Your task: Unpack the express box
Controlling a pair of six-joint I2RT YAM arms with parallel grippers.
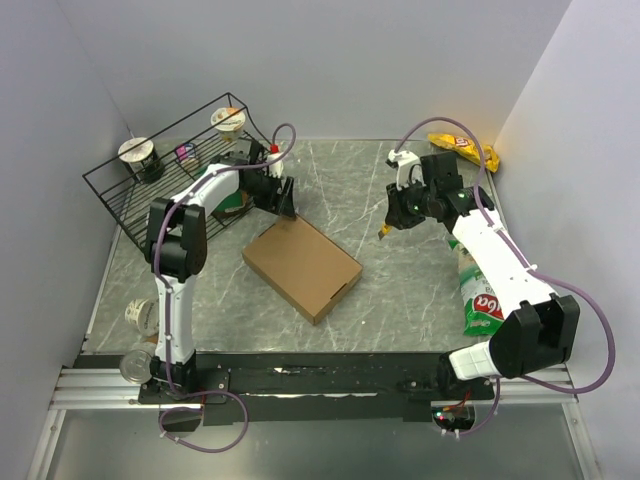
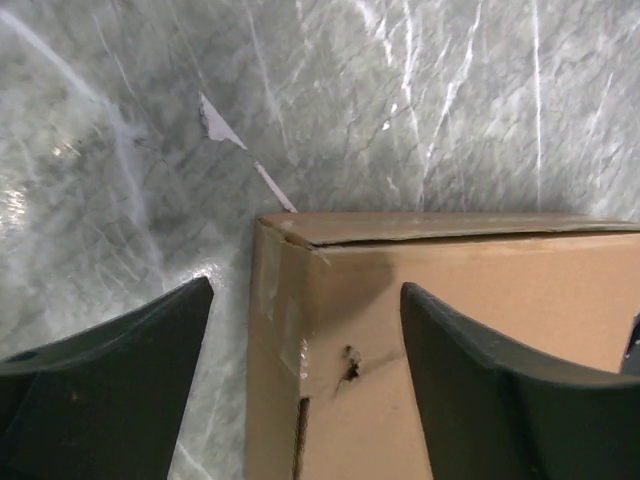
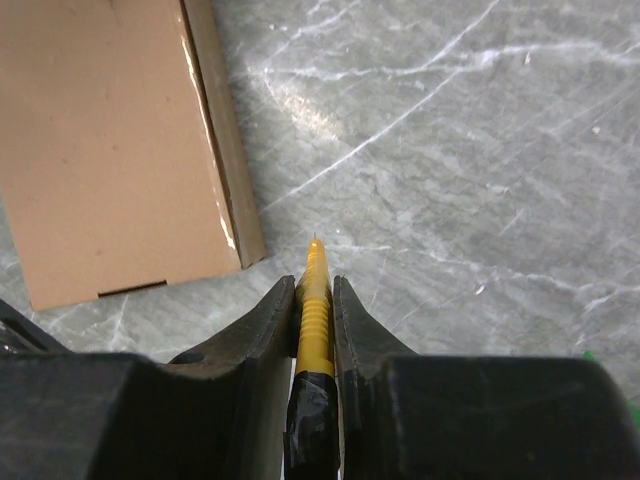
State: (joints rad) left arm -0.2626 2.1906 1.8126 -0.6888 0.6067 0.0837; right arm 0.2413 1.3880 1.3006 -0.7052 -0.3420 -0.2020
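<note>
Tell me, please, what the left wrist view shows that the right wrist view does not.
Left wrist only: the open left tool straddling a taped corner of the express box, with a small torn hole. Right wrist only: the right tool shut on a yellow cutter. Both: the box and the marbled table.

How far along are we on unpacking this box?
Done: the right hand grips a yellow cutter. In hand: the open left hand sits over a corner of the express box, perhaps to steady it. Left: the box is closed; cutting, opening and emptying remain.
</note>
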